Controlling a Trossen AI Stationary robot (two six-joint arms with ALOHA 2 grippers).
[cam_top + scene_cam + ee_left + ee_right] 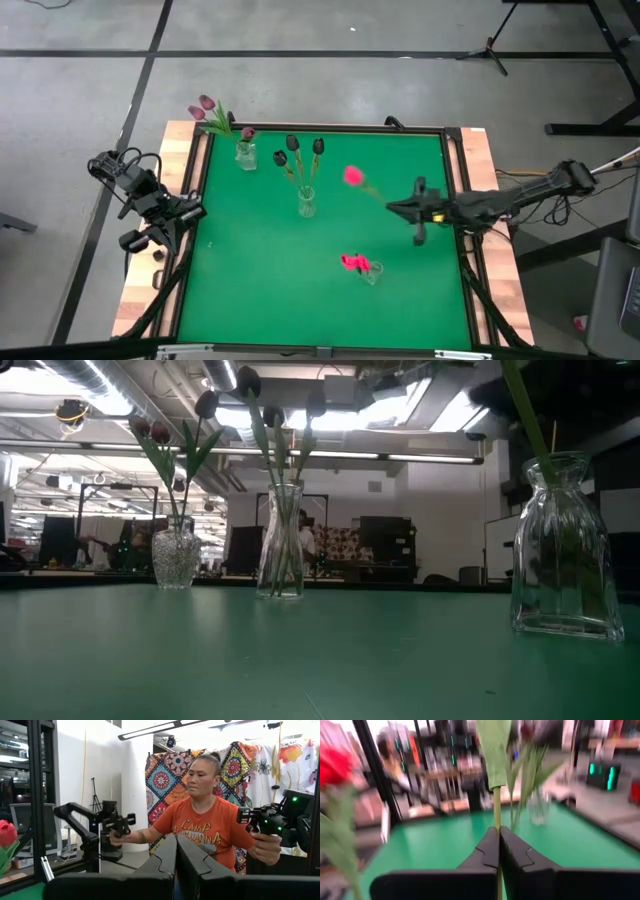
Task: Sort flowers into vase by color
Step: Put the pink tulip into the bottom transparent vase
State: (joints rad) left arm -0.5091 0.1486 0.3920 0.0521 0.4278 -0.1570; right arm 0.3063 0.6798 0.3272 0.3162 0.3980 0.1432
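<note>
Right gripper [392, 208] extended level over desk [250, 290] from right edge, fingers [487, 851] clamped on green stem of pink-red tulip [353, 177], head raised clear of surface. Near vase [372, 270] holds two pink-red tulips. Middle vase [306, 203]: three near-black tulips. Far vase [246, 154]: mauve-purple tulips. Left gripper [176, 857] parked off desk's left edge, fingers pressed together, holding nothing.
</note>
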